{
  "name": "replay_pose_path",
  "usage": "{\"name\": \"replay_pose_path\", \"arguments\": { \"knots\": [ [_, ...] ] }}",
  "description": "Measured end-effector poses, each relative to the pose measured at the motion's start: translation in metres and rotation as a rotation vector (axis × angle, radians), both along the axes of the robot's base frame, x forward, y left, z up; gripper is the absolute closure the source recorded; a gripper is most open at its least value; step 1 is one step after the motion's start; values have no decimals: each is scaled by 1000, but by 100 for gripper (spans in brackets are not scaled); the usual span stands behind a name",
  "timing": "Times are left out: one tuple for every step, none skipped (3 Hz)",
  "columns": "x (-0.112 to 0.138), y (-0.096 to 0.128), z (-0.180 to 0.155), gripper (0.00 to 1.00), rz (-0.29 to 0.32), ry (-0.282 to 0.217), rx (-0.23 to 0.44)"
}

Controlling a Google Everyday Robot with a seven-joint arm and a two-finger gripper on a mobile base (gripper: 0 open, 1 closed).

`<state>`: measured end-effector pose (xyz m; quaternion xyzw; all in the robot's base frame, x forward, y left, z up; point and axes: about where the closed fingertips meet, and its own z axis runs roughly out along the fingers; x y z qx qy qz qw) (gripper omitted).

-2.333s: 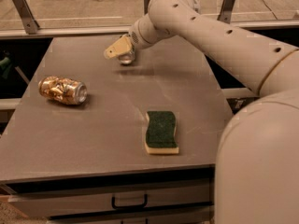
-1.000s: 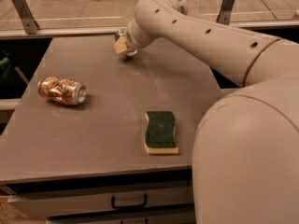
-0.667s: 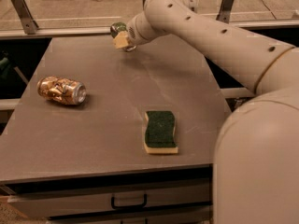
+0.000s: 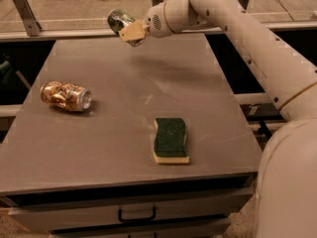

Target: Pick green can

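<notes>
You see the robot's pale arm point(image 4: 237, 29) first, sweeping in from the right-hand side of the table point(image 4: 124, 98) and reaching across to its far edge. The table is a grey, flat-topped unit, and under its near edge sits a drawer point(image 4: 133, 212) with a dark handle point(image 4: 137, 215); the drawer is pushed in, so what it holds is hidden from you. On the table top, near the front and a little right of centre, lies a sponge point(image 4: 171, 140), green scouring face up over a yellow base, its long side running from the table's front toward its back. On the table's left side lies the orange can point(image 4: 66, 95), on its side, gold-brown and dented, with one silver end turned toward the table's middle; you cannot tell whether anything is inside it. The green can point(image 4: 119, 20) is not on the table: it hangs in the air above the table's far edge, left of centre, tilted well off upright, clear of the surface. Whether it is full or empty cannot be judged. The gripper point(image 4: 126, 28) is at that same spot above the far edge, its tan fingers point(image 4: 132, 32) clamped on the green can's body and carrying it.
</notes>
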<state>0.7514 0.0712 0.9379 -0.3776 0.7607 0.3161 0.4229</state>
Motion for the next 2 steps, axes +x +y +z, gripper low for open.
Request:
{"name": "replay_pose_path", "arguments": {
  "knots": [
    [-39, 7, 22, 100, 218, -89, -41],
    [-56, 6, 8, 100, 317, -111, -102]
  ]
}}
